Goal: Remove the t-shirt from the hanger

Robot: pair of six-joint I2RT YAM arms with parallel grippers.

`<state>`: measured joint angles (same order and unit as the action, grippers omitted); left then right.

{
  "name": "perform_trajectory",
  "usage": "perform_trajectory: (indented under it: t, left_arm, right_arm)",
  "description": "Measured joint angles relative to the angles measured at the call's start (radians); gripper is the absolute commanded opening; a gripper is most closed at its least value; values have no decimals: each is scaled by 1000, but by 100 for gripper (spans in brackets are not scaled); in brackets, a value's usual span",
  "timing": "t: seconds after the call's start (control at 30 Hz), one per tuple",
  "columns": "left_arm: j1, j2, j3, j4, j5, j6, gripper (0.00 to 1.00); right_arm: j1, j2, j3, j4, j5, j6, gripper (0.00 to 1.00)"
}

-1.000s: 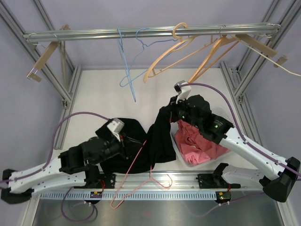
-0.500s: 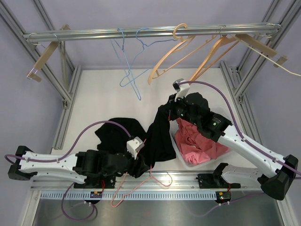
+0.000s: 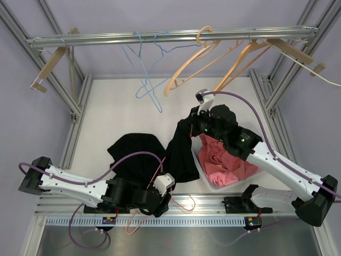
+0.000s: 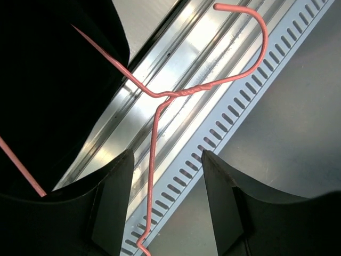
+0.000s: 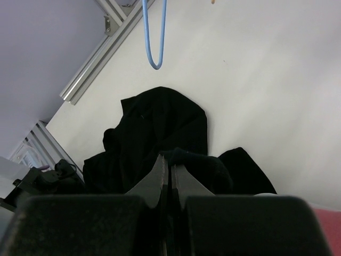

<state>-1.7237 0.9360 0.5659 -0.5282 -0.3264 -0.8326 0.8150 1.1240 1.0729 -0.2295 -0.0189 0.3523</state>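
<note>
Left wrist: one hanger (image 4: 154,138) arm sits inside our open L gripper (image 4: 165,160)
R gripper (image 5: 169,165) pinches shirt (image 5: 160,122) shut; we should clamp near the twist, then pull apart slow

The black t-shirt (image 3: 133,152) lies crumpled on the counter (image 3: 117,106) in two heaps joined by a fold. There is a rumpled mound on the left and a longer drape on the right, which rises to where my right fingers (image 5: 155,178) pinch a bunch of it, pressed together on the cloth. The hanger (image 4: 184,92) is thin pink wire, lying at the near edge. Its hook and twisted neck rest over the metal rail (image 4: 224,42). One arm reaches onto the black cloth, and the other runs down between my left fingers (image 4: 114,197), which stand apart on either side of it.
</note>
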Motion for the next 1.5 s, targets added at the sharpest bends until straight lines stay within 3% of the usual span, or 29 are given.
perform_trajectory:
  t: [0.4, 0.5, 0.53, 0.6, 0.63, 0.83, 1.17, 1.5]
  left_arm:
    - [-6, 183, -36, 157, 14, 5, 50]
    - [-6, 245, -37, 188, 19, 12, 38]
    - [-5, 251, -37, 191, 18, 12, 23]
    - [-5, 251, -40, 198, 15, 15, 11]
    - [-6, 248, -43, 206, 13, 13, 0]
    - [-6, 142, -47, 207, -13, 31, 0]
    - [-8, -396, -47, 217, -157, 95, 0]
    - [-8, -466, 11, 269, -234, 229, 0]
  right_arm:
    - [0, -39, -29, 16, -29, 20, 0]
    - [0, -47, -33, 16, -30, 21, 0]
    - [0, -51, -35, 16, -30, 22, 0]
    - [0, -63, -39, 15, -32, 22, 0]
    - [0, -69, -40, 14, -32, 22, 0]
    - [0, -132, -40, -10, -38, 22, 0]
    - [0, -352, -71, -127, -135, 35, 0]
    - [35, -414, -159, -134, -238, 76, 0]
